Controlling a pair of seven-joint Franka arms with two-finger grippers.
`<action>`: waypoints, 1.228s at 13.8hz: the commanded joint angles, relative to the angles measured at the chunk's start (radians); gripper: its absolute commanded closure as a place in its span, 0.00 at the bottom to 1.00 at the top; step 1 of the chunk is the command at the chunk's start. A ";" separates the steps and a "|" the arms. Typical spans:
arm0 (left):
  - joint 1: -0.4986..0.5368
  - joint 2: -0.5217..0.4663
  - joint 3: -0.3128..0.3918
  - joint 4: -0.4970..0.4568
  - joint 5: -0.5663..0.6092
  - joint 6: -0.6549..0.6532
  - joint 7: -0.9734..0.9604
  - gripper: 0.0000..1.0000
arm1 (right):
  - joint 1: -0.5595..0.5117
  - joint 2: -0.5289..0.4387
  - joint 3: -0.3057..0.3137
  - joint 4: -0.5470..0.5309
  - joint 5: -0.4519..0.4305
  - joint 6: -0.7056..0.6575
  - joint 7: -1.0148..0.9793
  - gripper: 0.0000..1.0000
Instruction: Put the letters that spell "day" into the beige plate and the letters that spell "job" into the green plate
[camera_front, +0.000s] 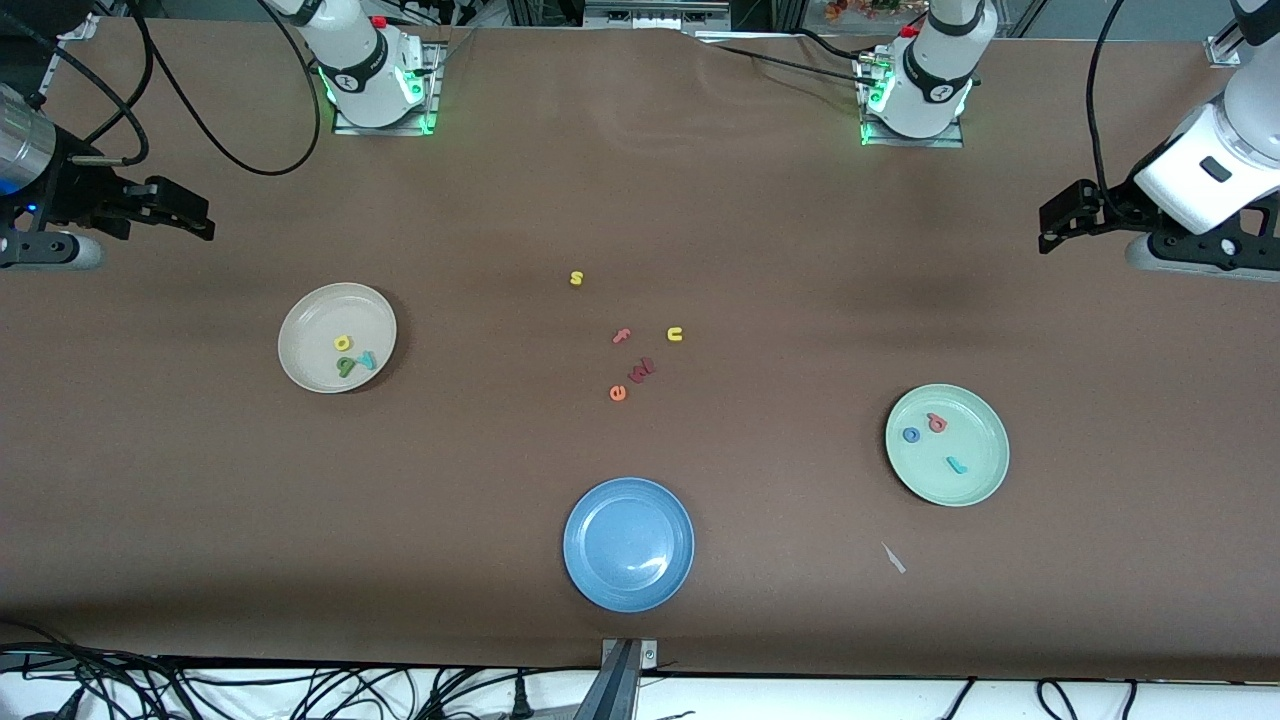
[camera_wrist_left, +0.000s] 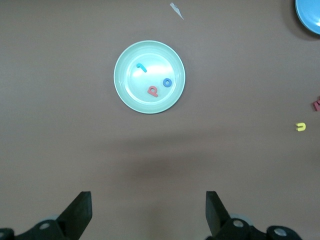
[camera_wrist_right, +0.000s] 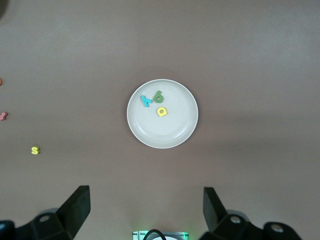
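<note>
The beige plate (camera_front: 300, 340) lies toward the right arm's end of the table. In it are a yellow a (camera_front: 343, 343), a green d (camera_front: 346, 366) and a teal y (camera_front: 368, 360). The green plate (camera_front: 990, 470) lies toward the left arm's end and holds a blue o (camera_front: 911, 434), a salmon-red b (camera_front: 937, 422) and a teal j (camera_front: 956, 465). My right gripper (camera_front: 205, 222) (camera_wrist_right: 146, 207) hangs open and empty over bare table at its own end. My left gripper (camera_front: 1045, 228) (camera_wrist_left: 148, 210) does the same at its end. Both arms wait.
A blue plate (camera_front: 628, 543) sits near the front edge in the middle. Loose letters lie mid-table: yellow s (camera_front: 576, 278), yellow u (camera_front: 675, 334), pink f (camera_front: 622, 336), orange e (camera_front: 617, 393) and a dark red letter (camera_front: 642, 371). A white scrap (camera_front: 893, 558) lies near the green plate.
</note>
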 joint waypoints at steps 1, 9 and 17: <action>-0.003 0.000 -0.003 0.029 0.027 -0.035 0.016 0.00 | -0.005 -0.003 0.005 0.004 -0.005 -0.013 -0.010 0.00; 0.000 0.000 -0.003 0.029 0.026 -0.035 0.016 0.00 | -0.015 0.000 0.001 0.004 -0.004 -0.014 -0.012 0.00; -0.005 0.000 -0.005 0.031 0.026 -0.037 0.017 0.00 | -0.017 0.000 0.000 0.004 -0.004 -0.014 -0.012 0.00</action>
